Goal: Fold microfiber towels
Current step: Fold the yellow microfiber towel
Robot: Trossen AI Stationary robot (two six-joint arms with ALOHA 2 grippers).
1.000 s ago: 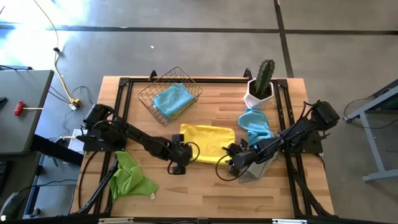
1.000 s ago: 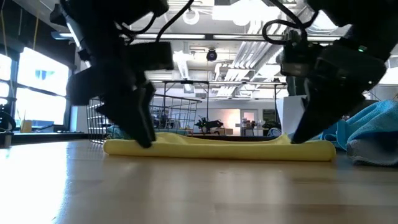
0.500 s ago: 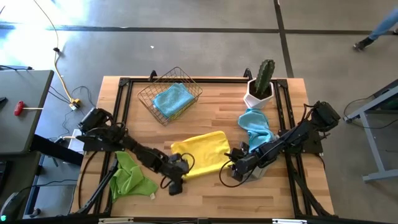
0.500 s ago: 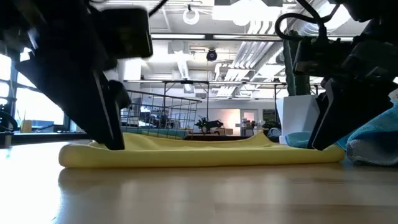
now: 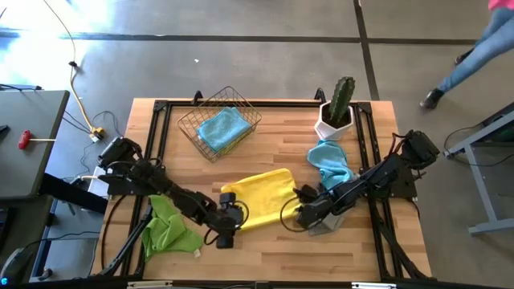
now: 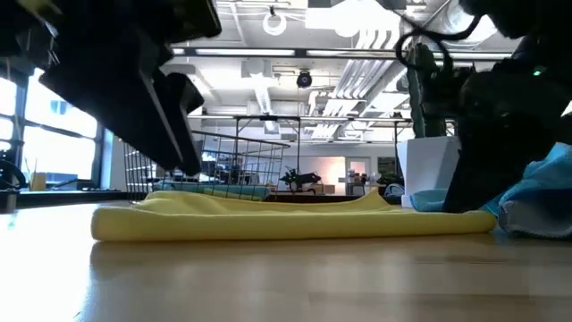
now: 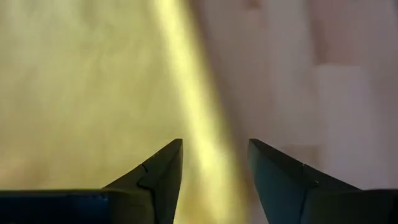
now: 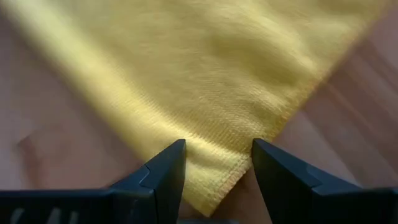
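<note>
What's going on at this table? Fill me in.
Two robot arms are working on a yellow towel lying folded near the middle of the wooden table. The left gripper is at the towel's near left corner and the right gripper at its right edge, both open, the left raised above the cloth and the right down at it. One blue towel sits in the wire basket, another blue towel lies by the cactus pot, and a green towel lies crumpled at the left.

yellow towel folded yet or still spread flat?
Folded. The yellow towel lies doubled on the table: the low view shows a thick rounded edge, two layers. Left gripper and right gripper sit open at its near corners.
</note>
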